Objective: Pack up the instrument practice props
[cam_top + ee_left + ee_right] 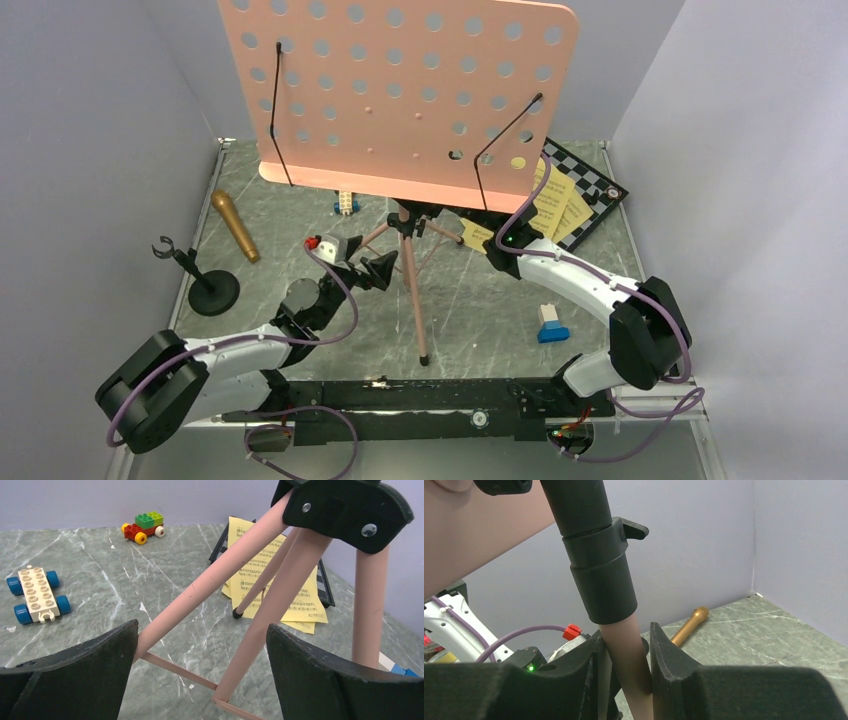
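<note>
The pink tripod music stand (pixel 400 95) stands upright mid-table, its perforated desk filling the top of the overhead view. My right gripper (pixel 626 680) is shut on its pink pole (pixel 624 645), just below the black collar; in the top view this gripper (pixel 470 222) sits under the desk's edge. My left gripper (pixel 202 665) is open, with two tripod legs (pixel 270 610) between its fingers; in the top view it (pixel 385 268) is left of the legs. Yellow sheet-music pages (pixel 555 210) lie at the back right. The gold-brown microphone (pixel 235 225) and black mic stand (pixel 210 290) are on the left.
A black-and-white chessboard (pixel 598 185) lies under the pages. A blue-and-white brick car (pixel 551 322) sits front right, and a small toy (pixel 345 203) is behind the stand. The left wrist view shows a tan car (pixel 37 595) and a red-green car (pixel 144 526). Walls enclose three sides.
</note>
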### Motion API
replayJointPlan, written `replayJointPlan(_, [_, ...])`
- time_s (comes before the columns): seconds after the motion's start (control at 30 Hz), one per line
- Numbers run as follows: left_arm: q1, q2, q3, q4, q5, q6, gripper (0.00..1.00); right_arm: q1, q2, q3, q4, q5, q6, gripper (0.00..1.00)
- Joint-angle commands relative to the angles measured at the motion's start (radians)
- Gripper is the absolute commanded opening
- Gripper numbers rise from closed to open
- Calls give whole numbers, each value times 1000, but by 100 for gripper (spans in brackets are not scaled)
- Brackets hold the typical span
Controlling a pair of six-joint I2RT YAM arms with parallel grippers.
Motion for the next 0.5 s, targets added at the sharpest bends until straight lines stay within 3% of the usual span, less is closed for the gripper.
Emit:
replayJointPlan(0.0, [-43,53,6,170,97,7,99,-2,14,-1,-132,27,191,0])
replayJointPlan(0.27, [-69,138,73,238,93,101,99,-2,9,-11,-144,22,193,0])
replayJointPlan(0.47, [-110,134,103,184,118,200,99,-2,-3,-18,-159,21,191,0])
